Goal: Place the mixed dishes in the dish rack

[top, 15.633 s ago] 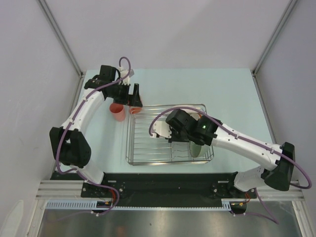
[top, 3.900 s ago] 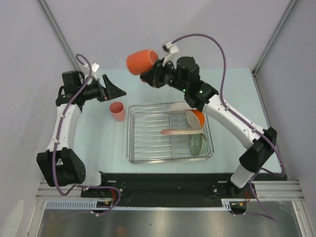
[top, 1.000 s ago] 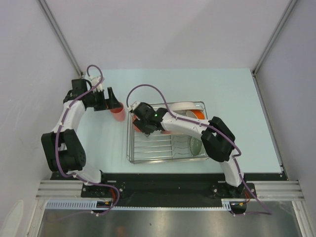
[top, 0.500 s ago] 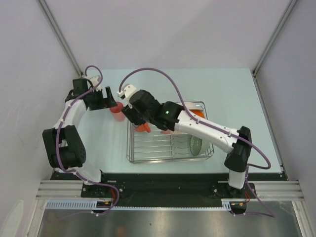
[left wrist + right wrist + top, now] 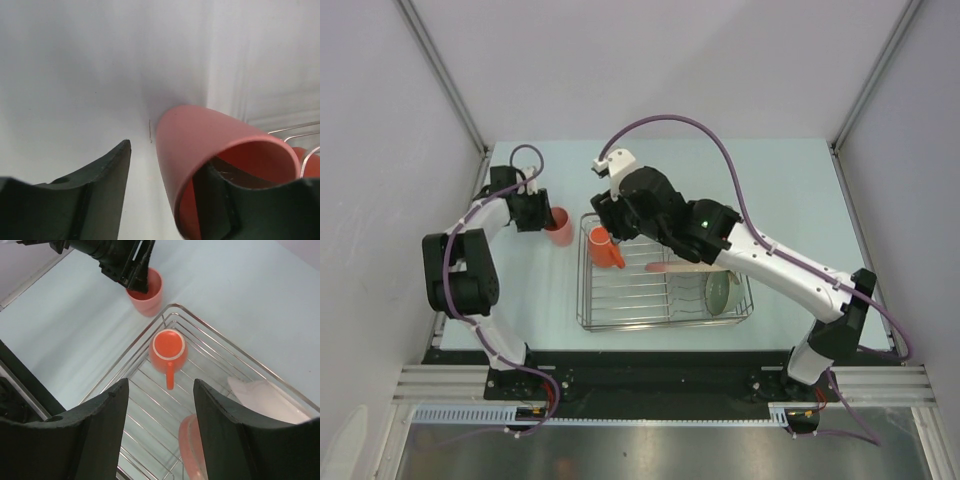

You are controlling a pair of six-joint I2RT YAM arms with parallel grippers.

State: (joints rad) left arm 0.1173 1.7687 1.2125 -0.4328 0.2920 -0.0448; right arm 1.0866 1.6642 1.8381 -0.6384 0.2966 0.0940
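Observation:
The pink tumbler (image 5: 558,227) stands upright on the table just left of the dish rack (image 5: 582,300). My left gripper (image 5: 542,215) straddles its near wall. In the left wrist view one finger (image 5: 220,200) is inside the tumbler (image 5: 200,135) and the other finger (image 5: 107,180) stands outside with a gap. The orange mug (image 5: 603,247) sits in the rack's back left corner, orange base up, handle toward me (image 5: 168,350). My right gripper (image 5: 160,385) hangs open above it, holding nothing.
In the rack (image 5: 125,370) a pink-and-cream plate (image 5: 675,267) stands on edge, with a pale green bowl (image 5: 720,292) to its right. A white plate (image 5: 260,395) leans at the rack's back. White walls close in the table on the left and right.
My right gripper has let go of the orange mug in the rack and lifted away. My left gripper has slid onto the tumbler's rim and its jaws have narrowed.

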